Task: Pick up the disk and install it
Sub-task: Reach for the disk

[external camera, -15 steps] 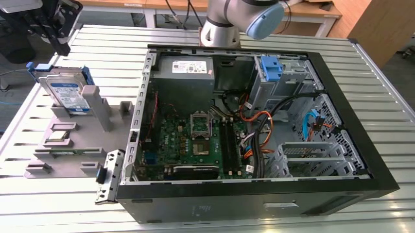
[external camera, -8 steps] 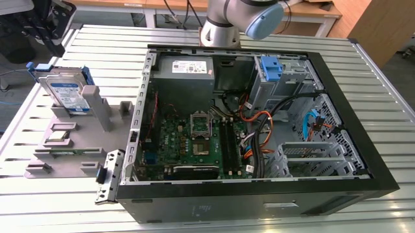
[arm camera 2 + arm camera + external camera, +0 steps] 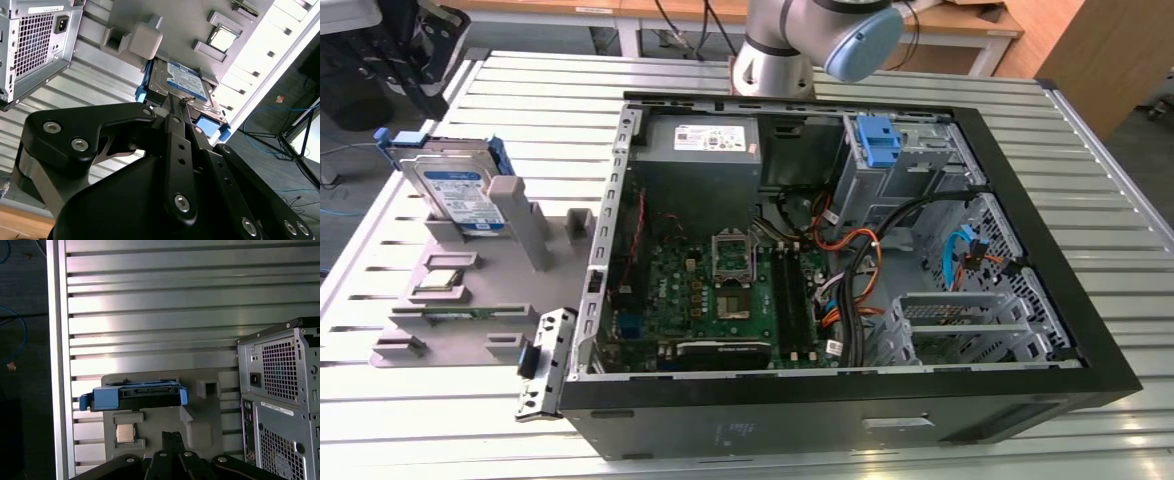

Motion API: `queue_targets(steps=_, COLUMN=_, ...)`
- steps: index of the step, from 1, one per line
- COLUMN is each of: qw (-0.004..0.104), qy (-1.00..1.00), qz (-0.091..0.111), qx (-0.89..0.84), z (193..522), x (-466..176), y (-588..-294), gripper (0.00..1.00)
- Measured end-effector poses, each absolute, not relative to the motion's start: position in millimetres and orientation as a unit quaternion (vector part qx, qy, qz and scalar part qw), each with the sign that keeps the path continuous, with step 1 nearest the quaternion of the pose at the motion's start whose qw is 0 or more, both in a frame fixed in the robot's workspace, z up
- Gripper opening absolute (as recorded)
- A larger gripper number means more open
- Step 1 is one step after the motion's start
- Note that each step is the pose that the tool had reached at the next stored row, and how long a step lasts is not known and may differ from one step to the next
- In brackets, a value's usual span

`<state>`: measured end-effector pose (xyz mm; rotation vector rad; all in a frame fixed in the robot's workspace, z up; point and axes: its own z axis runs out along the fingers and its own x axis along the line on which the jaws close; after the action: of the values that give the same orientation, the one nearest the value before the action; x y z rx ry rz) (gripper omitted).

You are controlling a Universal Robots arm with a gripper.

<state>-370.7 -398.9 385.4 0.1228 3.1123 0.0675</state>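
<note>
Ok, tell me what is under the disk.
The disk stands on edge in a slot of the grey holder, which lies on the slatted metal table. The slot's walls cover its lower edge, so what it rests on inside cannot be seen.

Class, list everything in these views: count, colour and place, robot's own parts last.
disk: one, silver in a blue carrier, upright in the fixture at the exterior view's left
fixture: one, grey, on the table beside the case
processor chip: one, silver, lying in the fixture
computer case: one, black, open, on the table
motherboard: one, green, inside the case
power supply: one, grey, inside the case
bracket: one, blue, atop the drive cage
table: one, silver, slatted
arm: one, grey with blue cap, at the case's far side
gripper: one, black, shut, empty, clear of the disk
</note>
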Motion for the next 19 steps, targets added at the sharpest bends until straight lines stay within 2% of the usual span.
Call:
queue_targets(steps=3, qw=0.012, qy=0.999, qz=0.022, qx=0.04, z=385.1, x=-370.8, y=-398.9, gripper=0.1)
queue_targets(steps=6, qw=0.002, qy=0.999, qz=0.023, qx=0.04, z=384.4, x=-370.8, y=-398.9, gripper=0.1)
queue_targets(steps=19, qw=0.001, qy=0.999, qz=0.025, qx=0.04, z=381.5, x=-372.0, y=-394.4, gripper=0.1)
